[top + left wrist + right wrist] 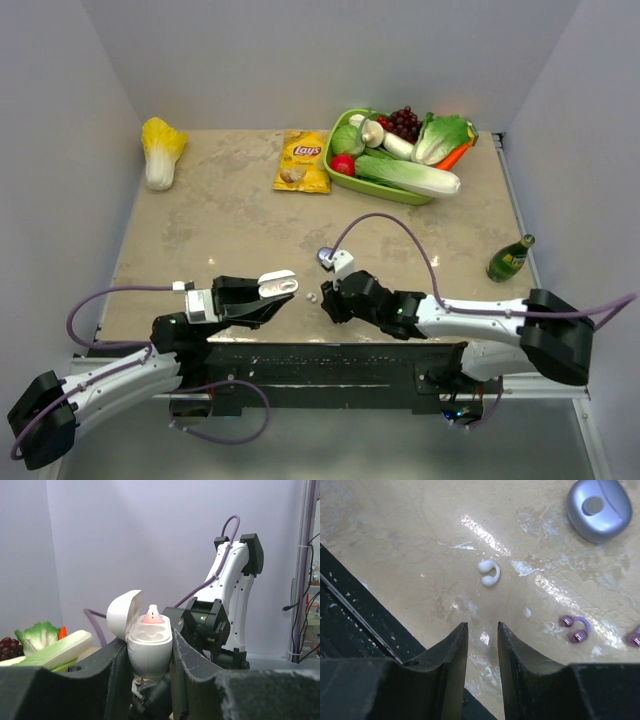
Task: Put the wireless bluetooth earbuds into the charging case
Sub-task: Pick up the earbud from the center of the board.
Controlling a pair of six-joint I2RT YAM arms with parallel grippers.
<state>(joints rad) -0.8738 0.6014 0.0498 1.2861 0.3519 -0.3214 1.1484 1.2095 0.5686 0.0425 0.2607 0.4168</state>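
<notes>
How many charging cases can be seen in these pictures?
2. A white case, lid open, stands clamped in the left gripper. A purplish-grey case lies on the table beyond the right gripper. Others may be hidden.

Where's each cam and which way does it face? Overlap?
Top external: above, behind bases, looking down on table; both arms show.
Left wrist: level, facing the right arm; left gripper clamps open white charging case.
Right wrist: looking down at white earbud; open right gripper in foreground.
Shared: top and right wrist both show that earbud and purplish-grey case.
</notes>
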